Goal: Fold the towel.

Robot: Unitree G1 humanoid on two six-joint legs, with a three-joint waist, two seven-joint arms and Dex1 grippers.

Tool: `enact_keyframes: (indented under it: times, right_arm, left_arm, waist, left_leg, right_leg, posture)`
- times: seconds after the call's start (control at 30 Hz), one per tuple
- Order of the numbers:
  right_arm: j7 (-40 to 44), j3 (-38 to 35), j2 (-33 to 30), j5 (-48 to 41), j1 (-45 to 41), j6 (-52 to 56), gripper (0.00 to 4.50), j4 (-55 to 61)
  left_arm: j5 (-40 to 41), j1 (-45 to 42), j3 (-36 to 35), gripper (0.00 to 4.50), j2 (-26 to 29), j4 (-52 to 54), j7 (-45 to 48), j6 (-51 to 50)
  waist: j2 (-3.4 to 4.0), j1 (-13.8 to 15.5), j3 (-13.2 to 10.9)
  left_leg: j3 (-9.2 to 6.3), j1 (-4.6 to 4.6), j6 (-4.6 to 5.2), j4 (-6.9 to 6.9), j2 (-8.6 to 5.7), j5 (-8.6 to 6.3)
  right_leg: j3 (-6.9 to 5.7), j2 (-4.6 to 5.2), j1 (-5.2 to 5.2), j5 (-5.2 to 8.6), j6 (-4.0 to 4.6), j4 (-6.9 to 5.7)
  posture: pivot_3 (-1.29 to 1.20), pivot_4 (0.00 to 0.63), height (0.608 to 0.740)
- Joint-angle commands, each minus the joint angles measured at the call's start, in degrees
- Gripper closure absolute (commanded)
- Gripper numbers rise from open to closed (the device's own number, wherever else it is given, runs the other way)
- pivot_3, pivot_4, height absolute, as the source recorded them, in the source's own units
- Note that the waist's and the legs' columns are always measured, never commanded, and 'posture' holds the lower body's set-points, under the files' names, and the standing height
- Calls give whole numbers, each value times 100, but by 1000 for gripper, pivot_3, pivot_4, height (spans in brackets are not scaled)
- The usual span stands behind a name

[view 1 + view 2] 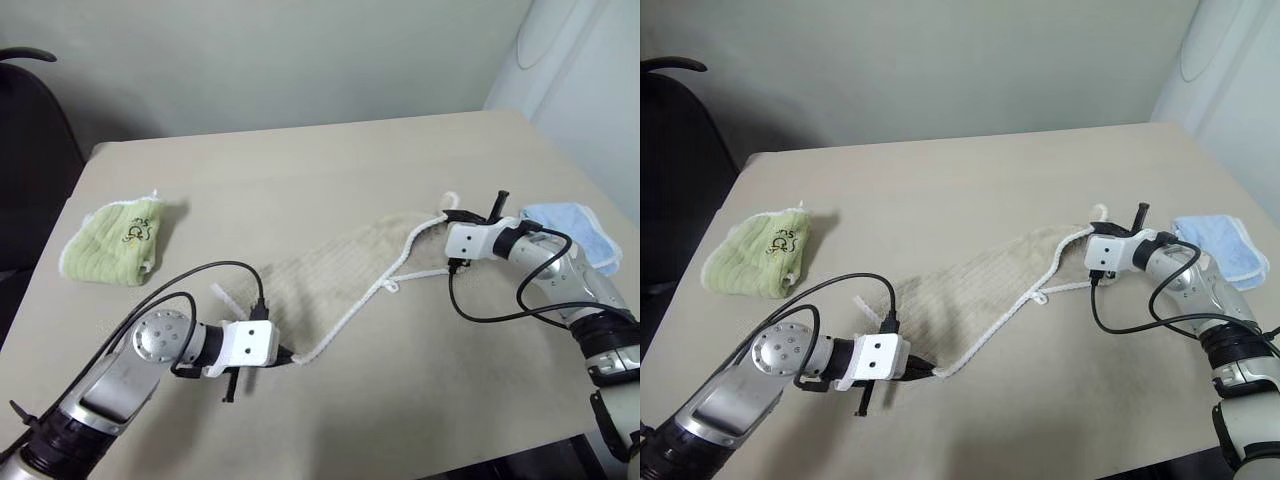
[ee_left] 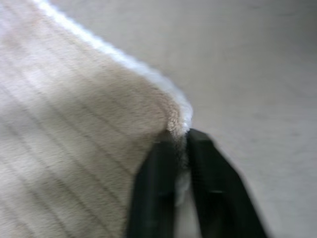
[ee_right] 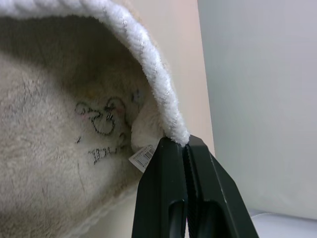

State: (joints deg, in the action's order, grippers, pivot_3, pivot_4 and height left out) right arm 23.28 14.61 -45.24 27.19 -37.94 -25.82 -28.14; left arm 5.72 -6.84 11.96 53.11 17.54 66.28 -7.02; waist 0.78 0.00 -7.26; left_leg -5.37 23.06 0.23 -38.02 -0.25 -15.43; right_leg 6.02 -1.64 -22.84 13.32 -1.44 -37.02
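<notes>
The towel [image 1: 350, 275] lies stretched diagonally across the middle of the bench [image 1: 330, 160], pinned at both ends by the two claws.

Left claw [image 1: 290, 357]: pressed together on the towel's near corner, at the end of the white corded edging [image 1: 345, 318]. In the left wrist view the two black fingers [image 2: 153, 193] sandwich the rounded corner of the cloth, with the beige ribbed terry spreading away from the tips. That corner sits low, at or just above the bench surface; contact with the bench cannot be told.

Right claw [image 1: 447, 212]: pinching the towel's far corner. In the right wrist view the fingers [image 3: 163, 188] close on the white cord right at the corner, and the cloth hangs below in a hollow fold, showing an embroidered mark [image 3: 104, 116] and a small white label [image 3: 143, 157]. This end is lifted off the bench; the towel slopes down from it toward the left claw.

A small white loop [image 1: 393, 286] sticks out of the edging, nearer the right claw.

A light green cloth [image 1: 118, 240] lies on the bench's left side, well apart from the towel. A light blue cloth [image 1: 575, 228] lies just behind the right wrist, not touching the towel.
</notes>
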Motion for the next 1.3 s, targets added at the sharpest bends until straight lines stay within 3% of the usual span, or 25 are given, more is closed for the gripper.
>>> enact_keyframes:
  times: [0.03,0.17,0.3,0.53,0.73,0.9,1.0,1.07,1.13,1.3]
  right_arm:
    - [-133,-146,-61,19,-207,-98,4500,-100]
    - [-120,-140,-86,17,-290,-164,4500,-264]
    - [-40,-214,-207,-62,-335,-179,4500,-401]
    - [118,-453,-374,-377,-820,-117,4500,-917]
    - [-12,-380,-481,-214,-2117,-322,4500,-2132]
    - [336,-582,-724,-568,-2826,-497,4500,-2497]
    - [808,-800,-864,-993,-2829,-510,4500,-2360]
    - [1581,-1079,-1020,-1681,-2415,-334,4500,-1837]
    - [2504,-1343,-1201,-2510,-1623,93,4500,-920]
    - [3710,-1747,-1637,-3653,452,1179,4500,1099]
  left_arm:
    - [-109,89,-244,4451,7,-173,-263,-60]
    - [344,207,-557,4451,-186,41,-425,-340]
    - [1762,-22,-1426,4451,-704,505,-846,-1536]
    - [3460,-1566,-2889,4451,-1465,-100,-2103,-2751]
    - [3531,-3666,-3232,4451,-1925,-1784,-2869,-2535]
    - [3415,-4622,-3496,4451,-1677,-2755,-2880,-2087]
    - [3572,-4586,-3642,4451,-1467,-2705,-2726,-2167]
    - [4052,-4123,-3917,4451,-1220,-2199,-2548,-2670]
    - [4556,-3359,-4193,4451,-935,-1530,-2339,-3254]
    - [5249,-1448,-4584,4451,-552,-219,-2001,-4040]
  waist:
    - [0,-3,0]
    - [0,-32,0]
    - [-3,-26,-2]
    - [-2,-29,-4]
    - [-1,-47,-8]
    - [-2,-81,-8]
    - [-2,-100,-8]
    - [-2,-108,-8]
    - [-3,-115,-7]
    - [-13,-65,-12]
  left_leg:
    - [0,1,0,1,0,0]
    - [0,3,0,3,1,0]
    - [0,13,0,1,1,0]
    - [3,13,-37,-2,0,29]
    - [3,12,-31,-7,0,38]
    - [3,38,-77,12,0,66]
    - [2,66,-84,18,0,70]
    - [2,95,-85,11,0,71]
    - [6,101,-85,13,0,71]
    - [6,102,-87,9,-3,71]
  right_leg:
    - [0,0,0,0,0,1]
    - [0,0,-3,0,0,2]
    - [0,0,-7,0,1,3]
    - [0,-1,-6,0,0,3]
    - [1,-1,-7,-1,-3,6]
    - [2,-1,-40,0,-1,17]
    - [3,-3,-61,1,1,15]
    - [3,-3,-83,1,0,16]
    - [8,-6,-88,4,2,21]
    - [13,-8,-92,27,5,39]
  posture:
    - [0,150,740]
    - [0,150,740]
    - [0,150,740]
    - [0,150,740]
    - [0,150,740]
    - [0,150,740]
    - [0,150,740]
    - [0,150,740]
    - [0,150,740]
    - [0,150,740]
